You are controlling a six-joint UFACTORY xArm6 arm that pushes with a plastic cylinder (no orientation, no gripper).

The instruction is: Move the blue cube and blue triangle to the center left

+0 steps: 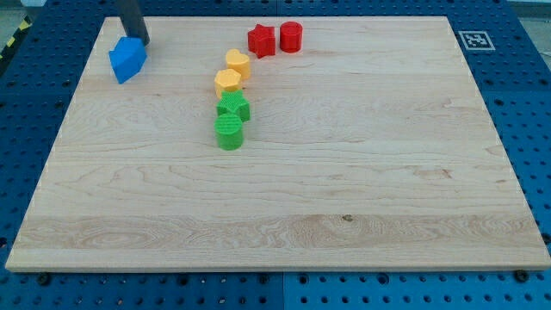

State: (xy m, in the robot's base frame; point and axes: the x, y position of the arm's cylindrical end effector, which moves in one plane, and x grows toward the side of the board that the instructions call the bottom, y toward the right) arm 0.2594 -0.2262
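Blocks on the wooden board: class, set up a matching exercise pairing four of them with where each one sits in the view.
Things:
1. blue block
2. red star
3. green cylinder
4. red cylinder

Places:
A. lowest in the curved line
B. top left, touching my tip
C. furthest right of the blocks
D. just left of the red cylinder

Pairs: 1-B, 2-D, 3-A, 4-C

Red star (pixel 261 40) beside red cylinder (pixel 291 36); two yellow blocks (pixel 233 72), two green ones (pixel 231 120) (touching) on the board (pixel 344 172)
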